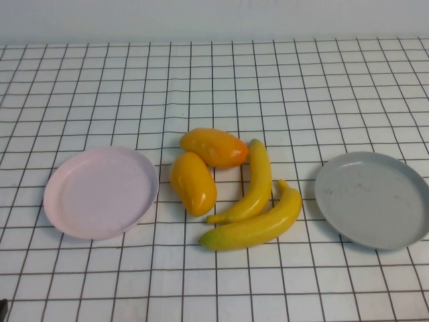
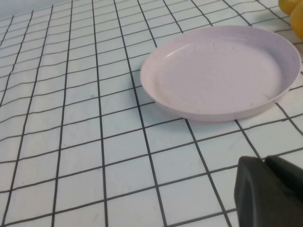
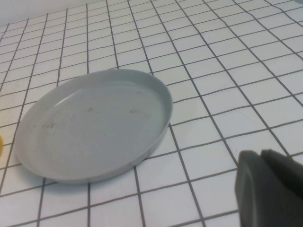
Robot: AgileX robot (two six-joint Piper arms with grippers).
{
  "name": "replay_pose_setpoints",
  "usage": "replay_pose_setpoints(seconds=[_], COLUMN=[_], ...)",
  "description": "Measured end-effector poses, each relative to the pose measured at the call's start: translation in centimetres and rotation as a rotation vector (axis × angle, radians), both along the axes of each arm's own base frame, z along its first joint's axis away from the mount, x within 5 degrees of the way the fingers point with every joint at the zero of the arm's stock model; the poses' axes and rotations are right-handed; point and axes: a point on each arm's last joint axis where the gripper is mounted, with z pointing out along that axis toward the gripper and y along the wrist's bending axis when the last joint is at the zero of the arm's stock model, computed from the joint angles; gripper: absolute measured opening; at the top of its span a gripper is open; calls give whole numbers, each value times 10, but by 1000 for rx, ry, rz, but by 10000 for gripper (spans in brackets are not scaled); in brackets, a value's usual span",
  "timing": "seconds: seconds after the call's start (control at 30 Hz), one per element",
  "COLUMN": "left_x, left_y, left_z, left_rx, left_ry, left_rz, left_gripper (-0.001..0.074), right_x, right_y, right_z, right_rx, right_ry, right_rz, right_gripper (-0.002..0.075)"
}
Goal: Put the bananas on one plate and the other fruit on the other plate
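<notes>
Two plates [image 1: 100, 193] [image 1: 373, 198] flanking fruit [image 1: 231, 184], claws [image 2: 270, 191] [image 3: 270, 189] barely visible

L gripper [image 2: 270, 191], R gripper [image 3: 270, 187], both low, idle

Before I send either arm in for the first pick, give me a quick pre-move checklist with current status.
1. Grey-blue plate holds no fruit: ok.
2. Pink plate holds no fruit: ok.
3. Both bananas on the table between the plates: ok.
4. Both mangoes free of the bananas: cannot tell, the rear mango looks to touch one.
5. Left gripper near the pink plate, holding nothing: ok.
6. Right gripper near the grey-blue plate, holding nothing: ok.
</notes>
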Motion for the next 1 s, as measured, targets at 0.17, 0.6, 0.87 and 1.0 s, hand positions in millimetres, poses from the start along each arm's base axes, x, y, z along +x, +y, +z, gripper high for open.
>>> replay_pose_setpoints(seconds=[0.17, 0.6, 0.87, 1.0], left_x=[0, 4, 4, 3], left_y=[0, -3, 13, 6], left_z=[0, 29, 40, 43], left_rx=[0, -1234, -1349, -1191], left_ry=[0, -109, -302, -263], left_rz=[0, 137, 222, 163], left_gripper=[-2, -1, -1, -1], right_x=[0, 0, 0, 0], right_y=[0, 0, 0, 0], right_z=[0, 0, 0, 0], right_rx=[0, 0, 0, 0], right_ry=[0, 0, 0, 0], right_rz=[0, 0, 0, 0], right_gripper=[-16, -16, -16, -16])
